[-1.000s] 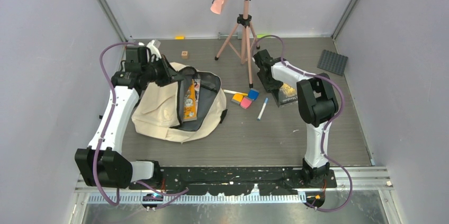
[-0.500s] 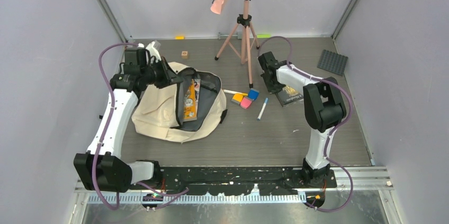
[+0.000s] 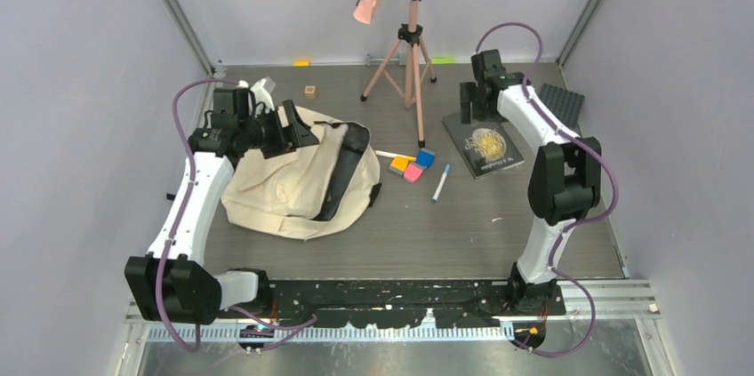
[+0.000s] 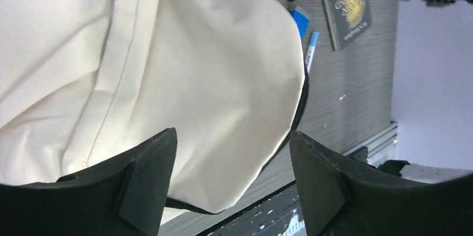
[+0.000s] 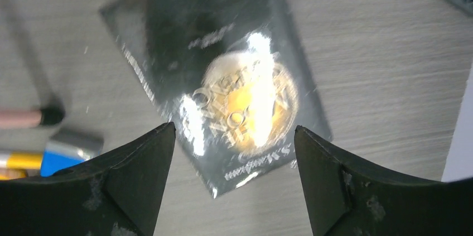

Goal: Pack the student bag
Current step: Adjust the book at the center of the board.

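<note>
One student bag (image 3: 267, 185), cream with a black strap, lies slumped left of centre on the surface (image 3: 445, 234), its left side near the left wall. One tripod (image 3: 410, 56) stands at the far middle. One dark book (image 3: 485, 147) lies flat right of centre, and one grey studded mat (image 3: 560, 102) sits in the far right corner. Three blocks (image 3: 413, 172) (orange, blue, pink) touch in a cluster between bag and book. One marker (image 3: 440, 182) lies just right of them, and one small wooden cube (image 3: 309, 91) sits near the far edge.

Left gripper (image 4: 231, 141) is spread wide over the bag's cream fabric with nothing between its fingers. Right gripper (image 5: 234, 135) is spread wide above the book, holding nothing.

A broad band of bare surface runs between the items and the arm bases, and there is a gap between the book and the right wall.
</note>
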### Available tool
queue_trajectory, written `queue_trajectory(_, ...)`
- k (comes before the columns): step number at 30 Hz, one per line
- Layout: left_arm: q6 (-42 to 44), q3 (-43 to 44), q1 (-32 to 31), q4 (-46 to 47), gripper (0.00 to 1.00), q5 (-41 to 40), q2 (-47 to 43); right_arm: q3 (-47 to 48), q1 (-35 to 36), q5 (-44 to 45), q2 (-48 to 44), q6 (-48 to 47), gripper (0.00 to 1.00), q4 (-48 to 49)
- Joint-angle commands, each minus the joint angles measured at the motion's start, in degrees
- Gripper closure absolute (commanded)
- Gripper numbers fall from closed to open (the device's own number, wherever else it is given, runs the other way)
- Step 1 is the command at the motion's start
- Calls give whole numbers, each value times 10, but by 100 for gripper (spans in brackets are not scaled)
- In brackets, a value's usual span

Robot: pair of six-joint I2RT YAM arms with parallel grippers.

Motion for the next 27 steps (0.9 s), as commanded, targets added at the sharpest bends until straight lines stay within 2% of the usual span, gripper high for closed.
queue_trajectory(1, -10, 32, 1, 46, 22, 63, -28, 93, -40, -13, 67, 2, 15, -19)
queue_trajectory(8, -28, 42, 1, 59, 15, 57, -42, 272, -70, -24, 210, 36, 13, -58)
queue_trajectory(13, -35, 28, 1, 58, 13, 46, -42, 381, -77, -40, 303, 68, 13, -96)
queue_trajectory(22, -46, 14, 1, 60, 13, 32, -46, 407, -82, -51, 349, 98, 13, -102)
queue_trajectory(27, -47, 11, 1, 61, 13, 34, -43, 372, -83, -60, 350, 115, 19, -121)
